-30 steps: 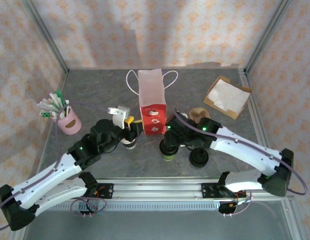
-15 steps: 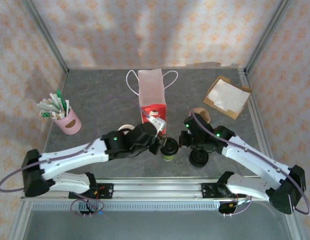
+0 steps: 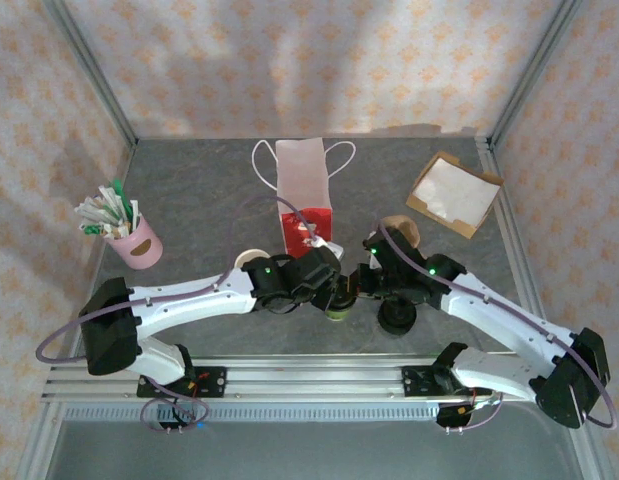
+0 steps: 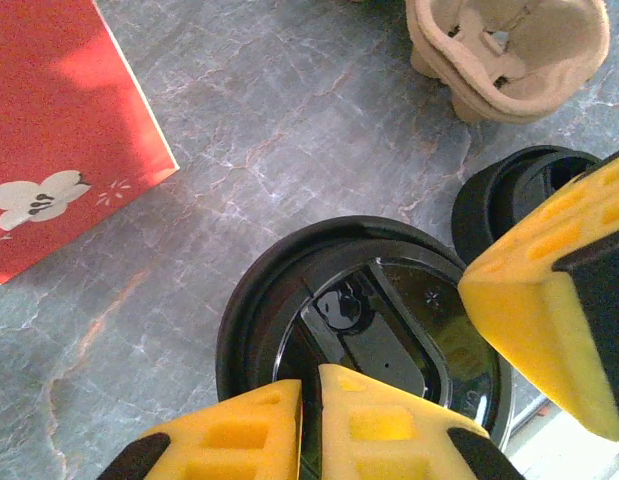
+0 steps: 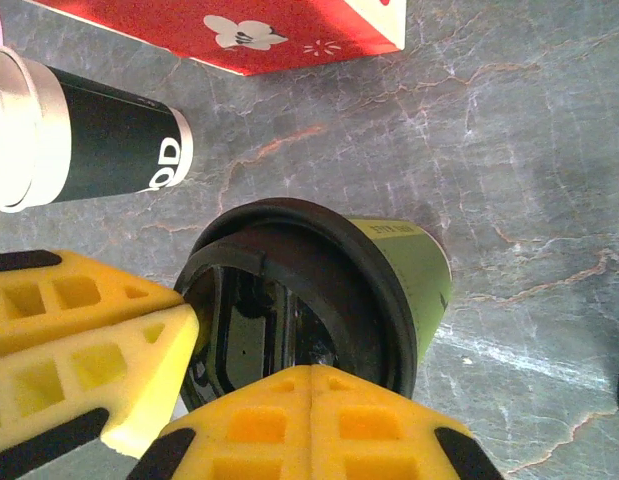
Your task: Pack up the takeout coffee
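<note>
Left wrist: takeout coffee (image 4: pixel 374 325) under left pincer (image 4: pixel 311 395) and right pincer (image 5: pixel 311 395), left nearly closed, right closed tight, both empty

Red bag (image 3: pixel 307 222) and lid stack (image 3: pixel 397 318) apparently crowd the coffee (image 4: pixel 369 320); rear table (image 3: pixel 189 190) lies open.

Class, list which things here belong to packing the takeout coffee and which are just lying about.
Belongs to the job: olive-brown paper cup with black plastic lid; likely the red paper bag with white handles.

Lying about: pink cup of sachets; paper cup with white lid; stack of black lids; brown cardboard cup carrier; cardboard box of white paper.
</note>
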You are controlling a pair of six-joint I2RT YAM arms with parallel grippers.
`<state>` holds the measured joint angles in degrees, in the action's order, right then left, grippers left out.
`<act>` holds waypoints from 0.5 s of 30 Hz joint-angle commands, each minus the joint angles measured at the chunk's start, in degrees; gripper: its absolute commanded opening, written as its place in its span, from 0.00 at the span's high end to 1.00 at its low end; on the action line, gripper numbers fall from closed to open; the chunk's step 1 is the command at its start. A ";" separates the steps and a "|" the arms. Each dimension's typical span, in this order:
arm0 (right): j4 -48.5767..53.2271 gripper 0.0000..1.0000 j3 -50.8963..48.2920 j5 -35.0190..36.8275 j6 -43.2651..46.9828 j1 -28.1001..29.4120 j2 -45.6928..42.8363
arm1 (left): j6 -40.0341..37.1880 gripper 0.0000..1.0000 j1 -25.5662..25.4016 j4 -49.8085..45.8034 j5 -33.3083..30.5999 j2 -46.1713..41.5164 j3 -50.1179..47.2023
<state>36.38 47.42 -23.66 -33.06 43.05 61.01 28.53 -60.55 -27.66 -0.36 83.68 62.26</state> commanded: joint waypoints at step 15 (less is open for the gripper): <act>1.40 1.00 -6.87 0.72 0.36 -0.16 3.42 | 4.39 0.90 0.63 2.72 1.04 0.87 -5.69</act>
<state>32.91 44.93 -24.29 -32.93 42.89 62.19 30.72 -60.23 -24.27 -0.51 83.26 59.81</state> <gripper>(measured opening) 0.038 0.100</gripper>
